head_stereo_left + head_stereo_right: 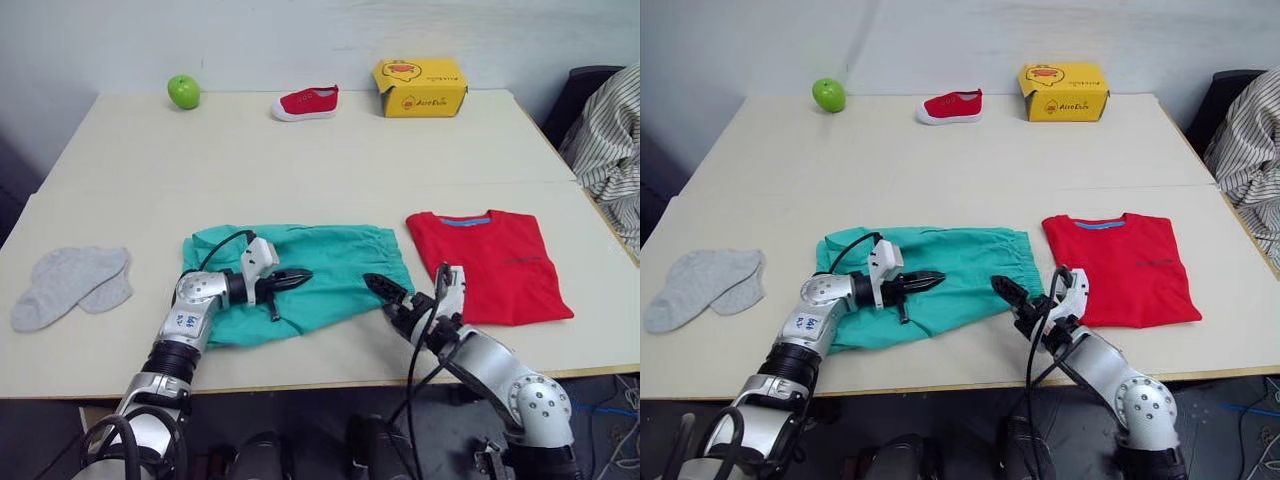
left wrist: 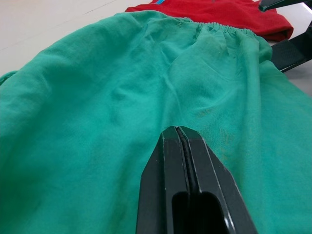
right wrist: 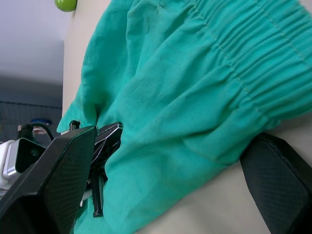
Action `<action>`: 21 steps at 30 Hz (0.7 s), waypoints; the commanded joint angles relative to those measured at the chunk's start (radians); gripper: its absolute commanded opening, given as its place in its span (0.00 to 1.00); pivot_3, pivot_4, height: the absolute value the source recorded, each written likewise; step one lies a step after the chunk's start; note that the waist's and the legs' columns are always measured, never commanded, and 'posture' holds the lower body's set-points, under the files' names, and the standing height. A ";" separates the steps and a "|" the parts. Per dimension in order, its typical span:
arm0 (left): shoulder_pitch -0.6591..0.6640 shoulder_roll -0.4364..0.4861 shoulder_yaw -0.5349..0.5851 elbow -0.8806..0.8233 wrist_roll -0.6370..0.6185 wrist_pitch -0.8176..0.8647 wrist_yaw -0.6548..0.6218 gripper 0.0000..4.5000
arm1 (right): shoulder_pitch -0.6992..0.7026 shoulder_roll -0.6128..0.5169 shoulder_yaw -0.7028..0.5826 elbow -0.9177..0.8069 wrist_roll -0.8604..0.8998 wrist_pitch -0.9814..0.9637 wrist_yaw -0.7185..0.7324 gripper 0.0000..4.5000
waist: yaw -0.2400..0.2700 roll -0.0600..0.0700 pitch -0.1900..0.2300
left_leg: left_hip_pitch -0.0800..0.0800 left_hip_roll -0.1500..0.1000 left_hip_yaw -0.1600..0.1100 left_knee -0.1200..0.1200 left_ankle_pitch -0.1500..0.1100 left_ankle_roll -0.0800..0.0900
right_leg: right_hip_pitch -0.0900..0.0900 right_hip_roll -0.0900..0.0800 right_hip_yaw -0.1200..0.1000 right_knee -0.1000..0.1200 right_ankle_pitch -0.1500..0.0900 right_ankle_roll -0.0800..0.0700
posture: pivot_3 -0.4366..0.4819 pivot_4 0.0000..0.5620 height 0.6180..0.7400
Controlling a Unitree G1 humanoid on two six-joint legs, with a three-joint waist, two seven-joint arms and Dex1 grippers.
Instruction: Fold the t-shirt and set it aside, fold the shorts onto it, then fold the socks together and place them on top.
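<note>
The teal shorts (image 1: 330, 262) lie spread flat at the table's front middle, waistband toward the right. My left gripper (image 1: 304, 275) hovers just over the middle of the shorts with its fingers (image 2: 183, 161) pressed shut and no cloth between them. My right gripper (image 1: 391, 296) stands open at the shorts' front right corner, and the waistband corner (image 3: 219, 146) lies between its spread fingers (image 3: 53, 180). The red t-shirt (image 1: 492, 265) lies folded to the right of the shorts. Two grey socks (image 1: 70, 285) lie overlapping at the far left.
Along the table's far edge stand a green apple (image 1: 184, 91), a small red shoe (image 1: 307, 102) and a yellow box (image 1: 420, 87). A striped cloth (image 1: 610, 140) hangs off a chair beyond the right edge. The table's front edge (image 1: 330, 380) runs just behind both grippers.
</note>
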 commanded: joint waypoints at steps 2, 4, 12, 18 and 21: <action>0.023 -0.004 0.016 0.027 -0.005 -0.013 -0.007 0.00 | -0.058 0.091 0.034 0.184 -0.312 -0.108 -0.010 0.99 | -0.009 0.000 -0.003 | 0.001 0.000 0.000 0.000 0.000 0.000 | 0.001 0.000 0.000 0.000 0.000 0.000 | 0.48 0.27 1.00; 0.025 -0.009 0.023 0.034 -0.006 -0.021 -0.003 0.00 | -0.082 0.121 0.020 0.237 -0.419 -0.153 -0.006 0.99 | -0.006 0.002 -0.009 | 0.002 0.000 0.000 0.000 0.000 -0.001 | 0.002 0.000 0.000 0.000 0.000 0.000 | 0.48 0.27 1.00; 0.045 -0.022 0.037 0.035 -0.010 -0.039 -0.003 0.00 | -0.159 0.247 -0.066 0.338 -0.463 -0.204 0.194 0.78 | -0.001 0.002 -0.016 | 0.004 -0.001 -0.007 0.000 -0.001 0.001 | 0.011 -0.004 -0.005 -0.004 0.000 0.000 | 0.48 0.27 1.00; 0.041 -0.017 0.049 0.028 -0.009 -0.059 0.008 0.00 | -0.176 0.283 -0.139 0.327 -0.477 -0.209 0.302 0.30 | -0.004 0.005 -0.014 | 0.003 -0.001 -0.008 0.000 -0.001 0.001 | 0.010 -0.004 -0.005 -0.004 0.000 0.000 | 0.48 0.27 1.00; 0.042 -0.013 0.049 0.005 -0.008 -0.061 0.019 0.00 | -0.170 0.269 -0.155 0.287 -0.504 -0.212 0.332 0.09 | -0.003 0.006 -0.014 | 0.003 -0.001 -0.008 0.000 -0.001 0.001 | 0.010 -0.005 -0.005 -0.004 0.000 0.000 | 0.48 0.27 1.00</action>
